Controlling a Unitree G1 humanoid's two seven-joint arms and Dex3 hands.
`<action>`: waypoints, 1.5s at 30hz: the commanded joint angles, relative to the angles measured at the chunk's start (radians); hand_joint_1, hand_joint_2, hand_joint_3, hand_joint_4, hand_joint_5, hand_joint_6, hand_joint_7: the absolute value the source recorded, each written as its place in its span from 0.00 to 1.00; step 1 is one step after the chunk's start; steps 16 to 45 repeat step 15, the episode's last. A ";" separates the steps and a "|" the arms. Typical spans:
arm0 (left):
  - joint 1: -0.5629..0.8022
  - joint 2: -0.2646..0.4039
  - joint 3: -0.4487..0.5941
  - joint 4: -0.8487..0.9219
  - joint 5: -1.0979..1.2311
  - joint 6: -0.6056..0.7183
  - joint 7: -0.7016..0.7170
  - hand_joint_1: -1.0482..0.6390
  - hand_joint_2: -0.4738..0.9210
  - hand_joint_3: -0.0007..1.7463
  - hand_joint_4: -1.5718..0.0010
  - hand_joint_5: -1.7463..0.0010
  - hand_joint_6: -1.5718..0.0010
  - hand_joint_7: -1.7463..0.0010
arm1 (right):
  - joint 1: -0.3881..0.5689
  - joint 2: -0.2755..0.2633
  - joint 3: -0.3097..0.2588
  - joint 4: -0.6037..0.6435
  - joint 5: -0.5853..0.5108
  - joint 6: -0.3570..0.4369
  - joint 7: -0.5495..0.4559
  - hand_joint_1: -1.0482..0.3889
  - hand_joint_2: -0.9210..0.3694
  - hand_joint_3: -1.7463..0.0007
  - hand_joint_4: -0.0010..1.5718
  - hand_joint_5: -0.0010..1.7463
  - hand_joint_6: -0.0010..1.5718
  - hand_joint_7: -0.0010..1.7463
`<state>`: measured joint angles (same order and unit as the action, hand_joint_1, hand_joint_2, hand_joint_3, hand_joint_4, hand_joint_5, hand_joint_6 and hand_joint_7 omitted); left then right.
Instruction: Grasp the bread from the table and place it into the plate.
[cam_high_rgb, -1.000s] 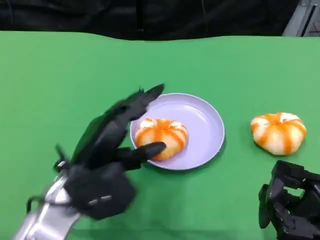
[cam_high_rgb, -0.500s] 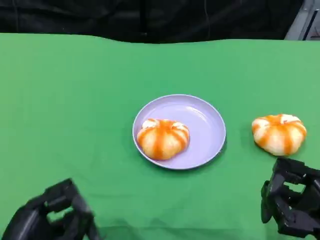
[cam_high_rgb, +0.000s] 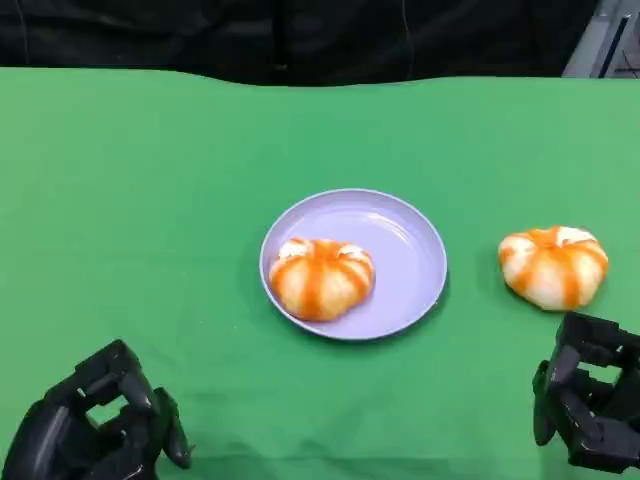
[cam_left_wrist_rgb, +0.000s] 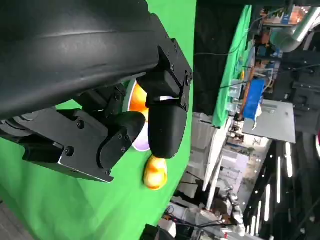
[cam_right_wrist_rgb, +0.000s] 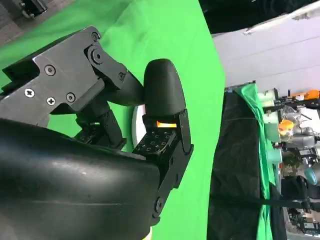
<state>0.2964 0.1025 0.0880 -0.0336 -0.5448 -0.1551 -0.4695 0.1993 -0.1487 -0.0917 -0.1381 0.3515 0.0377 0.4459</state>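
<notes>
An orange-striped bread roll (cam_high_rgb: 321, 277) lies on the left part of the lilac plate (cam_high_rgb: 405, 255) in the middle of the green table. A second roll (cam_high_rgb: 553, 264) of the same kind sits on the cloth to the plate's right; it also peeks out in the left wrist view as the roll (cam_left_wrist_rgb: 155, 172). My left hand (cam_high_rgb: 95, 431) rests at the front left corner with its fingers curled in and nothing in them. My right hand (cam_high_rgb: 590, 405) sits at the front right, just in front of the second roll, fingers curled and empty.
The green cloth (cam_high_rgb: 150, 200) covers the whole table up to a dark backdrop (cam_high_rgb: 300, 40) along the far edge. A grey metal frame (cam_high_rgb: 605, 40) stands past the far right corner.
My left hand has pulled back from the plate's left side to the front left corner, its fingers curling in. The right hand stayed put.
</notes>
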 joint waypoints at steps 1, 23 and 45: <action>-0.003 -0.001 0.017 0.011 0.023 -0.007 -0.012 0.60 0.81 0.62 0.45 0.00 0.55 0.00 | -0.006 -0.007 -0.015 0.016 0.020 -0.015 0.018 0.64 0.35 0.30 0.57 0.98 0.55 0.83; 0.005 -0.007 0.023 -0.012 0.063 0.013 0.010 0.60 0.81 0.62 0.44 0.00 0.54 0.01 | -0.003 -0.015 -0.011 0.007 0.012 -0.013 0.013 0.64 0.35 0.29 0.57 0.98 0.56 0.82; 0.005 -0.007 0.023 -0.012 0.063 0.013 0.010 0.60 0.81 0.62 0.44 0.00 0.54 0.01 | -0.003 -0.015 -0.011 0.007 0.012 -0.013 0.013 0.64 0.35 0.29 0.57 0.98 0.56 0.82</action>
